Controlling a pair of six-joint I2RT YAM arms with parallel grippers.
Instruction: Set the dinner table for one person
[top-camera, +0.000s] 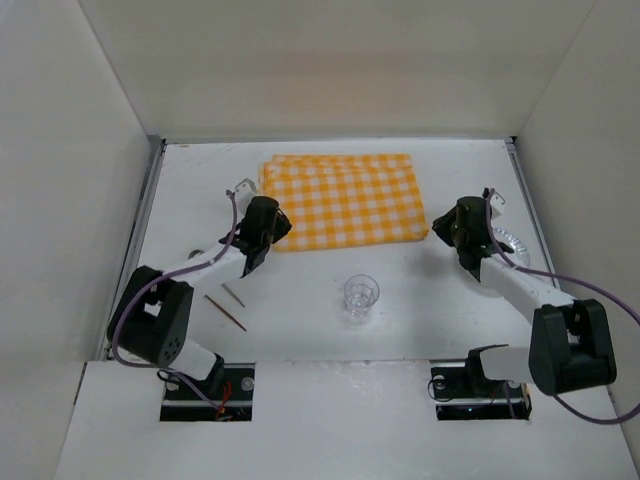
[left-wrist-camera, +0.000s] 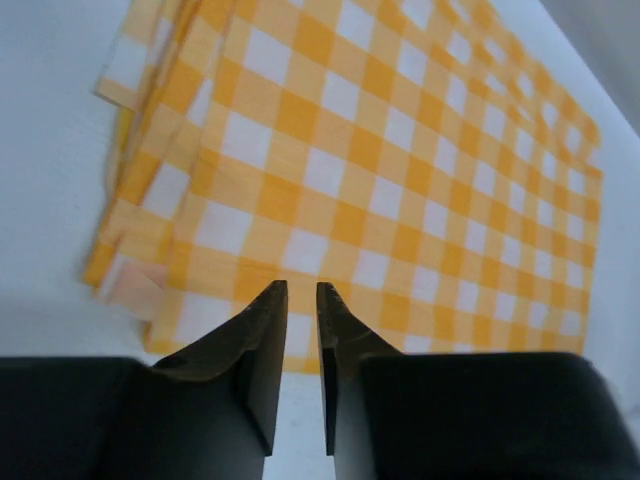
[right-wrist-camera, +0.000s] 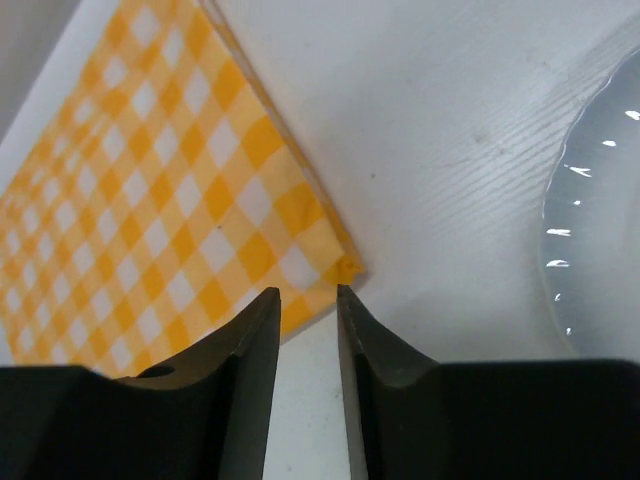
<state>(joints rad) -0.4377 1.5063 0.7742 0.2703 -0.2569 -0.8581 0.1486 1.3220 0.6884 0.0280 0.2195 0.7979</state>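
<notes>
The dinner table (top-camera: 300, 330) is the big white surface that fills the floor of the walled booth, with thin metal strips along its left and right edges and the two arms mounted at its near edge. An orange-and-white checked cloth (top-camera: 345, 200) lies flat on its far middle part, folded in layers, as its stepped left edge shows in the left wrist view (left-wrist-camera: 400, 170). The left gripper (top-camera: 268, 228) sits low at the cloth's near left corner; from its own camera the left gripper (left-wrist-camera: 301, 292) has its fingers drawn to a narrow slit with nothing between them, the tips over the cloth's near edge. The right gripper (top-camera: 447, 228) is just beside the cloth's near right corner; in its wrist view the right gripper (right-wrist-camera: 309, 296) shows a slightly wider but still narrow gap, also holding nothing, with the cloth's corner (right-wrist-camera: 200, 200) just beyond the tips. A clear plate (top-camera: 510, 243) rests on the table close to the right of that gripper, partly hidden by the arm. A clear glass (top-camera: 360, 297) stands upright in the near middle, well apart from the cloth. A thin stick and a spoon lie at near left beside the left arm
</notes>
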